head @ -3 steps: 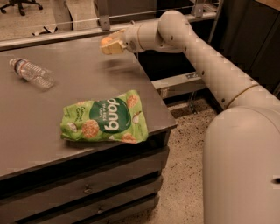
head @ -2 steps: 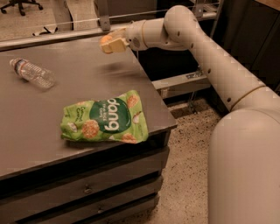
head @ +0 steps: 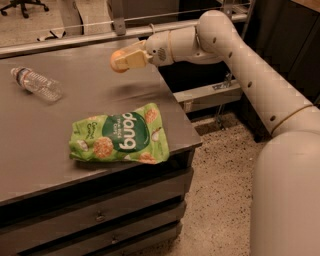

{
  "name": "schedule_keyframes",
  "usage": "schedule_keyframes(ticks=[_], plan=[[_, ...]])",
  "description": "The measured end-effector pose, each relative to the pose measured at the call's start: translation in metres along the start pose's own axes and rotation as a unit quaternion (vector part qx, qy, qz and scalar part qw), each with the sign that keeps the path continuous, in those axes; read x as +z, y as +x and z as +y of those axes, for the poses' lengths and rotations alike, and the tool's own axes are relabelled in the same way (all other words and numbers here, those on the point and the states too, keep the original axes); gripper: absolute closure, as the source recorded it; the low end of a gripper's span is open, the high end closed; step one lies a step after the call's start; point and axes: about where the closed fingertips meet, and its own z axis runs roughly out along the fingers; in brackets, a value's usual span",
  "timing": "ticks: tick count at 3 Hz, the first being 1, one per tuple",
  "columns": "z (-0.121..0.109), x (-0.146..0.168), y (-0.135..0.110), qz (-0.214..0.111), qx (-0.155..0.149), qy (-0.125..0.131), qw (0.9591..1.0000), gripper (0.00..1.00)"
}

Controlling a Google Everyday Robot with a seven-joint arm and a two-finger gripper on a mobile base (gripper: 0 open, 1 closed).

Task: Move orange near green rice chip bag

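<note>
Nearest the camera, the robot's pale arm [head: 260, 80] rises from the lower right and reaches left over the far right part of the surface [head: 40, 165]. The surface is a dark grey cabinet top with drawers [head: 100, 215] below its front edge.

1. Green rice chip bag [head: 120, 135]: lies flat near the front right corner of the surface, printed side up, its long side running roughly along the front edge. Nothing touches it.
2. Gripper [head: 120, 61]: held in the air above the surface, beyond the bag and towards the far right edge. It is clamped on the orange [head: 118, 53], which shows between the cream-coloured fingers. A soft shadow falls on the surface beneath it.
3. Orange: clear of the surface, carried in the gripper, well apart from the bag.
4. Clear plastic water bottle [head: 37, 85]: lies on its side at the far left of the surface, well apart from both bag and gripper. It is no part of the task.
5. Beyond the surface: a metal rail [head: 75, 40] and, on the floor at top left, an office chair base [head: 22, 5].

Progress, as a judgement: pickup is complete and the carry is under way. Remaining steps: bring the orange towards the camera, lower it just beside the bag without landing on it, release, withdraw.
</note>
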Motion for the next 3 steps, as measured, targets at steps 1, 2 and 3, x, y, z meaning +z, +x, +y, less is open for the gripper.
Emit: schedule_keyframes(ticks=[1, 2, 3], plan=[[0.035, 0.001, 0.005, -0.013, 0.032, -0.067, 0.9972, 1.00], [0.049, -0.007, 0.016, -0.011, 0.039, -0.104, 0.9937, 1.00], [0.046, -0.023, 0.033, -0.002, 0.032, -0.117, 0.9926, 1.00]])
